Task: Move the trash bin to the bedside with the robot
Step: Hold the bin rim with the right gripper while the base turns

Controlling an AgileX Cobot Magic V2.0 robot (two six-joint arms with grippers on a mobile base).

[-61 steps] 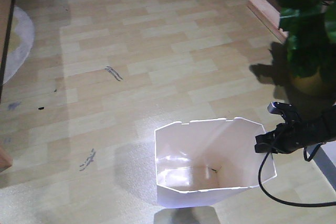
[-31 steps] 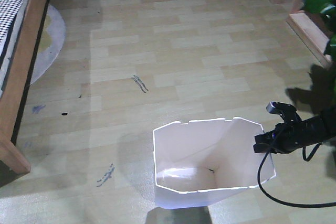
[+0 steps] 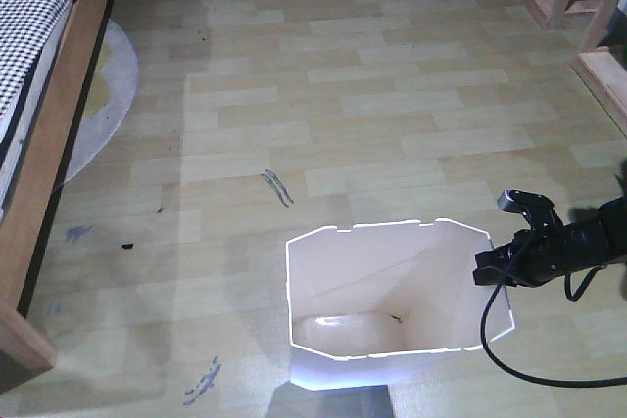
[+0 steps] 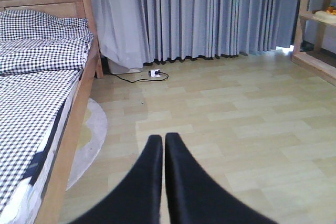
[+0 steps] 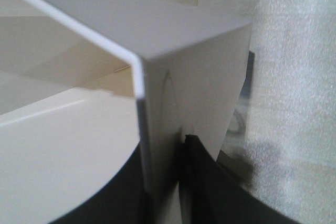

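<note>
- Trash bin of white plastic with an octagonal faceted rim is held above the pale wood-plank floor, low in the front view and well apart from the bed.
- The light brown wooden bed with black-and-white checked bedding runs along the left edge, with a pale round rug just beside it.
- The black right gripper, trailing a black cable, is clamped on the bin's right wall at the rim; the right wrist view shows that wall pinched between its dark fingers.
- The left gripper hangs above the floor with its two black fingers pressed together, grasping nothing, and it points toward grey curtains.
</note>
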